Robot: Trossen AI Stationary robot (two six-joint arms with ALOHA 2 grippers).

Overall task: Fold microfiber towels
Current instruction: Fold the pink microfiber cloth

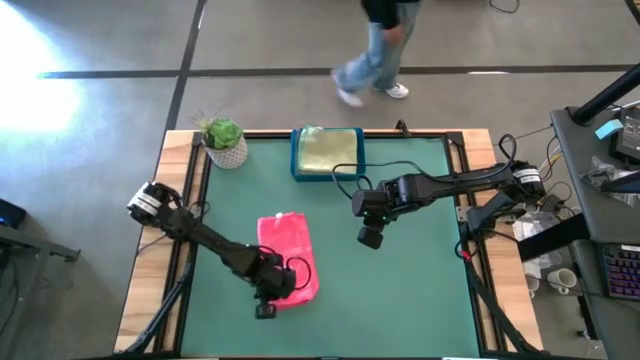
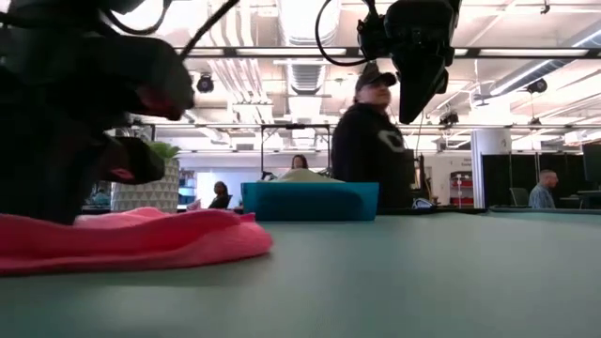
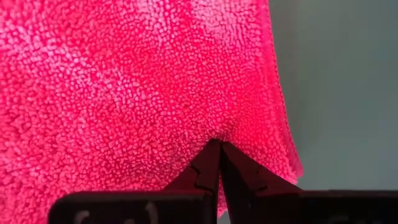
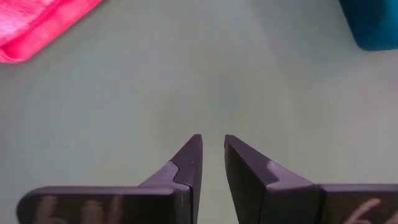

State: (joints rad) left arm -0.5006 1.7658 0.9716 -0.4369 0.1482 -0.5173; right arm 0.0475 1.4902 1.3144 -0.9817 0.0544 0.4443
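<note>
A hot pink towel [image 1: 288,255] lies folded in layers on the green table, left of the middle; it also shows in the low view [image 2: 131,239]. My left gripper [image 1: 268,296] is shut, with its tips [image 3: 219,144] down on the towel's near part. My right gripper [image 1: 370,238] hangs above the bare table right of the towel, slightly open and empty [image 4: 211,140]. A blue tray [image 1: 300,165] at the far edge holds yellowish and pale green cloth [image 1: 330,150]. Other towels are in the tray. My left gripper has its shut fingertips [image 3: 211,155] on the pink towel's top face [image 3: 205,134], near its near end and left-hand edge, coming from above. The cloth puckers slightly at the tips. I cannot tell whether any cloth is caught between them. The towel lies flat on the table.
A potted plant [image 1: 225,143] stands at the far left corner beside the tray. A person [image 1: 380,50] walks on the floor beyond the far edge. Bare green table [image 1: 400,300] lies to the right of and nearer than the towel.
</note>
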